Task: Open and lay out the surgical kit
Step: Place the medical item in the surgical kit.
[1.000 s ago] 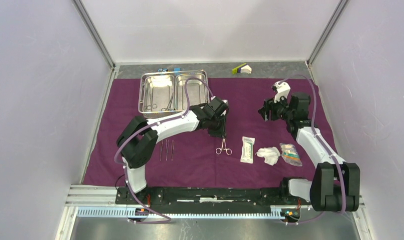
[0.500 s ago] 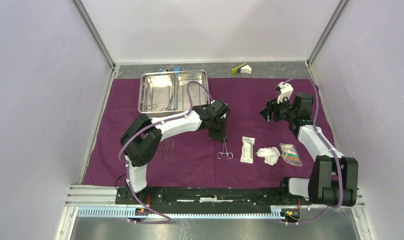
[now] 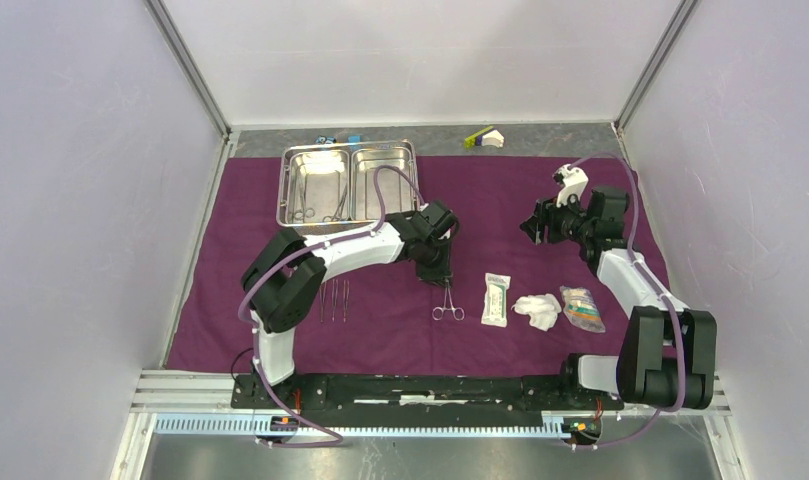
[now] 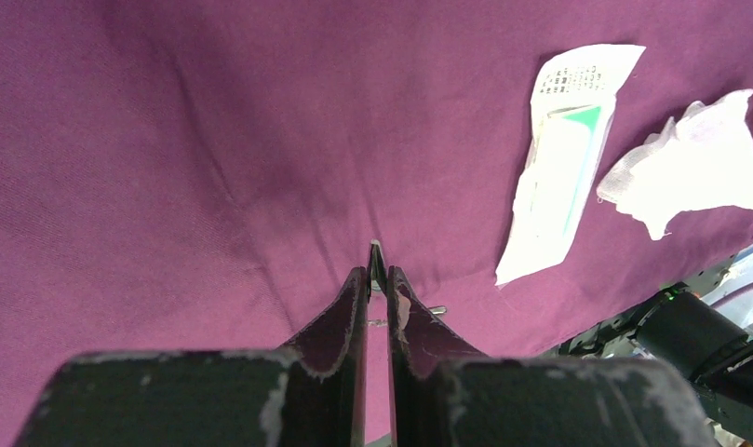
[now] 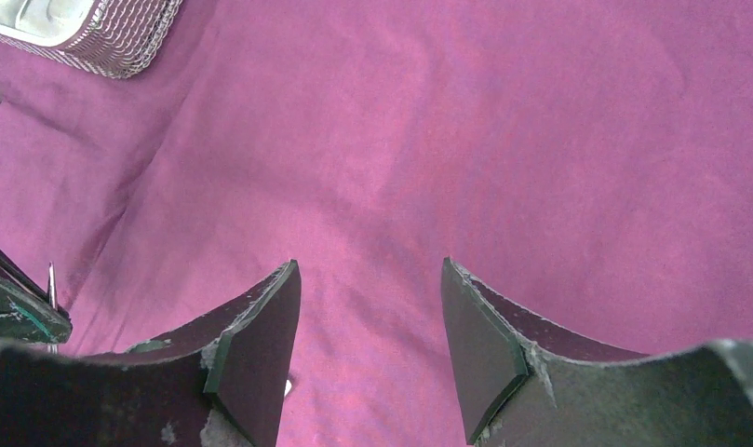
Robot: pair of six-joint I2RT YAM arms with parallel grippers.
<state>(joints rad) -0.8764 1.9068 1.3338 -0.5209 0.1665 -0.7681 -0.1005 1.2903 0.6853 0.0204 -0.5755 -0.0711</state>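
While the large dark purple cloth (image 3: 500,190) lies spread over the table (image 3: 580,138), the shiny two-compartment steel tray (image 3: 364,172) sits on its far left part, with more ring-handled instruments (image 3: 302,212) lying inside. The left arm (image 3: 340,248) reaches from the near left across the cloth, its forearm passing the tray's near right corner. The left gripper (image 4: 379,275) is pinched narrow on the tip of the ring-handled metal forceps (image 3: 448,303), whose rings lie on the cloth near the centre. The right gripper (image 5: 368,270) hangs with its fingers wide apart over bare cloth at the far right, holding nothing. Right of the forceps lie, in a row, the white packet (image 3: 496,298), the crumpled white gauze (image 3: 538,310) and the small clear packet (image 3: 582,308). Slim metal tweezers (image 3: 333,300) lie at the near left, beside the left arm's elbow. Past the cloth's far edge sit a small blue block (image 3: 352,139) and a yellow-green and white piece (image 3: 485,138).
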